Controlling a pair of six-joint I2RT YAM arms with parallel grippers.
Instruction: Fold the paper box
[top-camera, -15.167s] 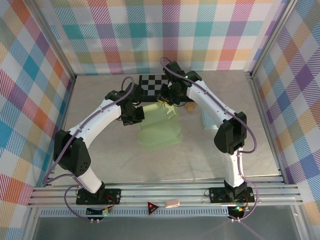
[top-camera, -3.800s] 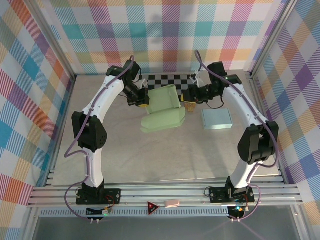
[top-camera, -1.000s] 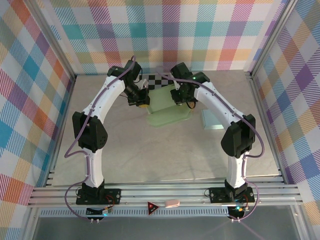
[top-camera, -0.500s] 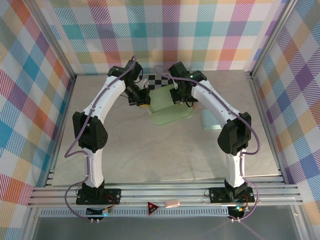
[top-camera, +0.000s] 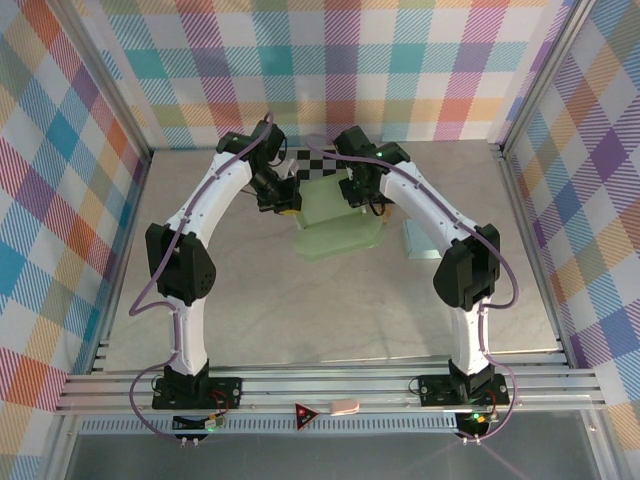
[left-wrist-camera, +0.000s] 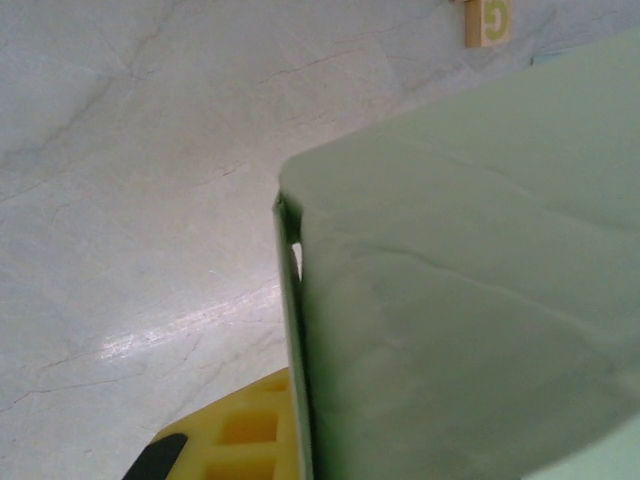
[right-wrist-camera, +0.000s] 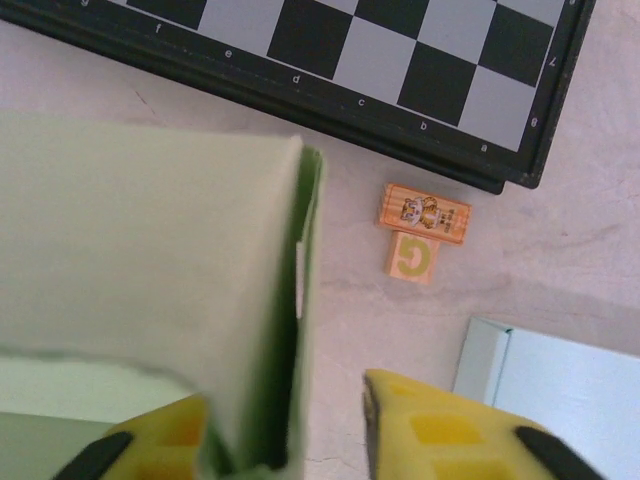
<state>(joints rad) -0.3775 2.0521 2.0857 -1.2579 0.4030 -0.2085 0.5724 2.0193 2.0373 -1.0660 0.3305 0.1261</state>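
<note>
Near the far edge of the surface (top-camera: 240, 300), the green paper box (top-camera: 338, 228) holds its upright wall left-right between the arms: left end effector (top-camera: 284, 202) clenched on one end, right end effector (right-wrist-camera: 300, 440) released astride the other.

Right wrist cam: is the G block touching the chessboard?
No, the G block sits clear of the chessboard, with a picture block lying between them.

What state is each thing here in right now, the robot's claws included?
Green paper box: partly folded, a side panel raised at each end, the front flap hanging at an angle.
Left gripper: shut on a raised panel.
Right gripper: open, fingers either side of a raised panel.
Chessboard: lying flat, no pieces in view.
Wooden blocks: two, lying flat, touching.
Light blue box: lying flat.
</note>
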